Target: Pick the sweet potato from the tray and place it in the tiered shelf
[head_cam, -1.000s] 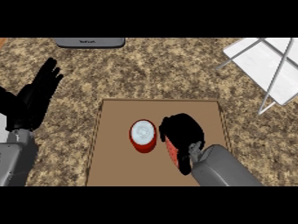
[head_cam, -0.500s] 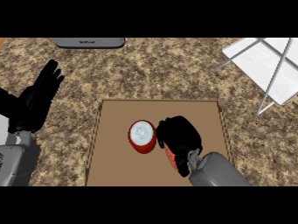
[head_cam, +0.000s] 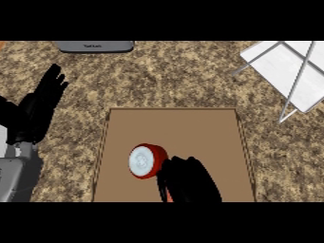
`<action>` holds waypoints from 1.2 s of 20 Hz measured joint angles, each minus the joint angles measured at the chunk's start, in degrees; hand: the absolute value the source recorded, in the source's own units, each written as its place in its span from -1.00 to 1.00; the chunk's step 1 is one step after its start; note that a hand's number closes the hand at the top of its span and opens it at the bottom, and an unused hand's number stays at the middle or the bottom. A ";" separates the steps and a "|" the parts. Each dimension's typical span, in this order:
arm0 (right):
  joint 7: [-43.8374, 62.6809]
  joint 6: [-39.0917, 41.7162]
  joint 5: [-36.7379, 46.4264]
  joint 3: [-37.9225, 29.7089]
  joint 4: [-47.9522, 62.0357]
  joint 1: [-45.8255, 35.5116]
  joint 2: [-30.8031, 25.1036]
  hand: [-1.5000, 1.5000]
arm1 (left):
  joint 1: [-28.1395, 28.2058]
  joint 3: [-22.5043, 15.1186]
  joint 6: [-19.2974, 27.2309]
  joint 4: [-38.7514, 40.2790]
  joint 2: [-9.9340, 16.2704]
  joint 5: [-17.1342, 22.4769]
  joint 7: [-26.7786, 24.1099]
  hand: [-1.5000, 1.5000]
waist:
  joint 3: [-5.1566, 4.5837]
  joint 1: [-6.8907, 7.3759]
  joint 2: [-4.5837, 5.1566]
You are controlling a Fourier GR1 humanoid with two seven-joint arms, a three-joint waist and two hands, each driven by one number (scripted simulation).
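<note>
A granite counter (head_cam: 164,80) held a tray (head_cam: 192,128), with the shelf (head_cam: 294,76) far right. Your right hand (head_cam: 189,182) curled over the sweet potato (head_cam: 166,193), beside a red can (head_cam: 146,161). Your left hand (head_cam: 42,107) rested open. Lift straight up, clear of the can.

my left hand (head_cam: 36,111) is black all over, with long slim fingers and a thicker thumb, matte with no markings. below it runs my left forearm (head_cam: 8,178), a grey, smooth, rounded casing with a small dark marking printed on its shell, joined by a narrow grey wrist. my right hand (head_cam: 186,180) is the same plain black, bulky and glossless.
</note>
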 measured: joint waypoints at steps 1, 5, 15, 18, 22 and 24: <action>0.49 -1.67 -1.29 -0.26 -2.41 0.29 0.29 1.00 | 0.16 -0.01 0.00 0.03 -0.09 -0.01 -0.07 0.00 | 0.03 -0.01 0.03; 4.72 -6.73 -2.70 0.76 -12.50 0.60 0.97 1.00 | 0.08 0.30 -0.18 0.82 -0.07 -0.15 -0.80 0.00 | 0.04 -0.13 0.08; 19.91 -2.40 -5.89 -11.17 -28.57 -11.54 1.40 1.00 | -1.24 0.39 -0.68 0.88 -0.24 -0.31 0.10 0.00 | 0.02 0.47 0.29; 22.11 1.83 -6.17 -18.40 -28.68 -17.93 1.16 1.00 | -1.58 0.74 -0.90 1.39 -0.12 -0.31 0.18 0.00 | 0.01 0.51 0.30; 21.48 6.36 -10.87 -31.01 -27.25 -25.33 -0.47 1.00 | -0.76 0.93 -1.23 0.51 -0.07 -0.33 0.24 0.00 | 0.03 0.64 0.32; 21.44 8.07 -14.09 -36.55 -27.02 -27.85 -1.84 1.00 | -0.47 1.07 -1.08 -0.20 0.04 -0.53 0.63 0.00 | 0.03 0.60 0.29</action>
